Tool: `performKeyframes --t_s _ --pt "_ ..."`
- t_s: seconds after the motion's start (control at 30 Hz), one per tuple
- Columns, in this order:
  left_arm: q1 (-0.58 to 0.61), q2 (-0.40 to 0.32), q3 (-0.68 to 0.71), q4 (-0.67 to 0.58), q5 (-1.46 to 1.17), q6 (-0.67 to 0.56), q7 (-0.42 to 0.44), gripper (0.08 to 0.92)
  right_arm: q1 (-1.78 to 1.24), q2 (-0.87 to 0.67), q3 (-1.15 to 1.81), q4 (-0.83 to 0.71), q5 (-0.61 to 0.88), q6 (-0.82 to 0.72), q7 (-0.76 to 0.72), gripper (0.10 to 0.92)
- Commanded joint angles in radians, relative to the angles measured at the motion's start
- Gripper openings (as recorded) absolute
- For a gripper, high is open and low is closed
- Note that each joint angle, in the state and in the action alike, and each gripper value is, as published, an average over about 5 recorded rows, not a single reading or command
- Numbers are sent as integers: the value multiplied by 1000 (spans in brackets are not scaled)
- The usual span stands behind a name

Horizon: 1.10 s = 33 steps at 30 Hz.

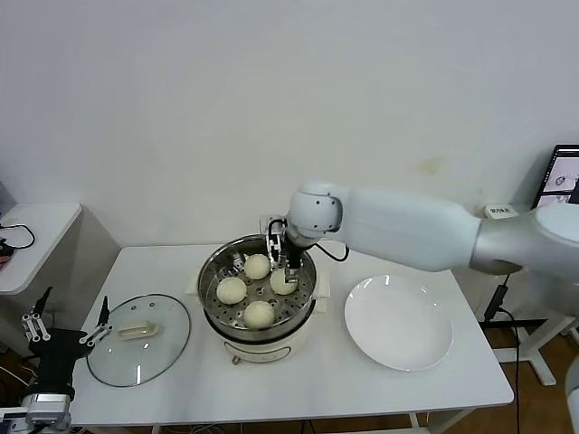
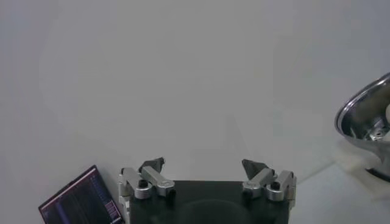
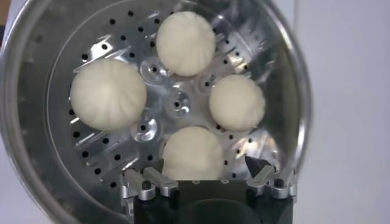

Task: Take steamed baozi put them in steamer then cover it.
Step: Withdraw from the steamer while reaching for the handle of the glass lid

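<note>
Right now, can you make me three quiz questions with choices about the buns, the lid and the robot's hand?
1. Where is the glass lid?
A. on the pot
B. flat on the table left of the pot
C. on the plate

2. How many buns are in the pot?
A. two
B. three
C. four

3. How is the right gripper over the pot?
A. open, holding nothing
B. shut on a bun
C. shut on the lid

Answers:
1 B, the lid lies on the table beside the pot.
2 C, four buns sit on the holed tray.
3 A, its fingers stand apart around the nearest bun.
</note>
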<state>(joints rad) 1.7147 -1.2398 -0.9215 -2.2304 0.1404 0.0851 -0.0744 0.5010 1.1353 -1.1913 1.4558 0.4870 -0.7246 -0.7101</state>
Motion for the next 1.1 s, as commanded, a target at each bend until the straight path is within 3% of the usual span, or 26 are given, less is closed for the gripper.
performKeyframes --t_s 0.03,0.17,0.4,0.57,0.77,0.93,1.1 --pt "-2 -2 5 1 1 1 1 823 -180 -264 186 281 270 90 669 823" --pt "-3 -3 8 6 2 0 1 823 -453 -365 390 347 203 266 874 823" --pt "-5 -16 18 13 8 -24 -1 823 -1058 -415 962 374 -67 567 946 823" --pt "-7 -32 40 30 19 -50 -8 823 -1447 -273 1366 362 -230 788 893 823" --pt "-13 -31 68 121 51 -122 -32 823 -1697 -47 1703 336 -302 942 741 823" --pt "-26 -19 87 202 156 -166 -50 823 -1829 157 1902 381 -291 959 597 822" --pt "-48 42 74 292 467 -180 -57 823 -1941 276 1987 449 -300 911 550 823"
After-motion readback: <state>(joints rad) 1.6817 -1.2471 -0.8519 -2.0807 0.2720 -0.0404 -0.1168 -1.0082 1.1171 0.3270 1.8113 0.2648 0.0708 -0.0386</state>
